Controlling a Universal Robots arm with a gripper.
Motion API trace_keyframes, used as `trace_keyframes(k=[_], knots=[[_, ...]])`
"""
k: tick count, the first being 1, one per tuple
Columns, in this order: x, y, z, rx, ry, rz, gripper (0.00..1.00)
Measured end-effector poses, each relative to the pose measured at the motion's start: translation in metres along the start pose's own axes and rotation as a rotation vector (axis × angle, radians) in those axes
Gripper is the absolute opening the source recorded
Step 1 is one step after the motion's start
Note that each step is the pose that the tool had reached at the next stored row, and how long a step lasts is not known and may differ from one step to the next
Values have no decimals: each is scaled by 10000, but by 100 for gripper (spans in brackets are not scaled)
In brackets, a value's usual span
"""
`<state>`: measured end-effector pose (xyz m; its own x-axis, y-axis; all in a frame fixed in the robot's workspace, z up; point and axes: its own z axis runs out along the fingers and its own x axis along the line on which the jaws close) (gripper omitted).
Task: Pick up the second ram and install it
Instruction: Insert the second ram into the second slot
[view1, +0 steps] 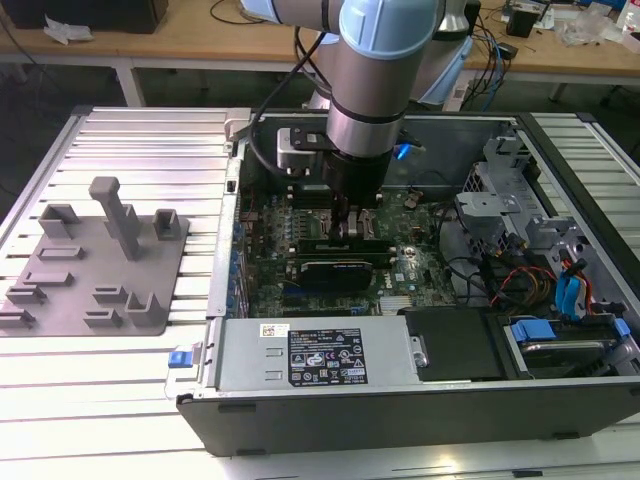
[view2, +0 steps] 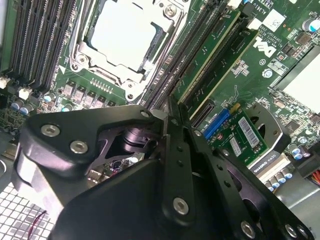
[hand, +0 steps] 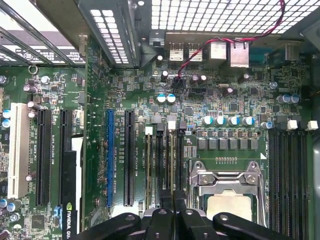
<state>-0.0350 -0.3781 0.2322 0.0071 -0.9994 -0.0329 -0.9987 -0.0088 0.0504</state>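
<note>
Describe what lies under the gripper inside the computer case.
Black memory slots beside the processor socket, two holding green ram sticks. The gripper hides their near ends.

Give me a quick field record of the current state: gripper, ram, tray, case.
gripper: down inside the open case, tip at the memory slots beside the CPU socket
ram sticks: two green sticks standing in alternate slots, seen in the second wrist view; cannot tell which is the second
contact: gripper tip sits near the middle of the sticks; cannot tell whether it grasps
holder tray: grey, upright posts, outside the case on the exterior view's left
case state: lid off, motherboard exposed
</note>
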Motion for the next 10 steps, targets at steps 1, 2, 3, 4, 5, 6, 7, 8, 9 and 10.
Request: trace_keyframes(k=[1, 2, 3, 4, 5, 6, 7, 8, 9, 10], knots=[[0, 0, 0, 1, -3, 1, 9], [-2, 1, -19, 5, -6, 0, 9], [-2, 2, -42, 2, -3, 1, 9], [-2, 2, -42, 2, -4, 1, 9], [-2, 2, -44, 1, -2, 1, 9], [-2, 3, -44, 5, -1, -14, 9], [-1, 7, -42, 23, 2, -33, 9], [-1, 15, -39, 59, 3, -47, 9], [-2, 23, -38, 66, 1, -51, 9], [-2, 29, -37, 72, 1, -54, 9]])
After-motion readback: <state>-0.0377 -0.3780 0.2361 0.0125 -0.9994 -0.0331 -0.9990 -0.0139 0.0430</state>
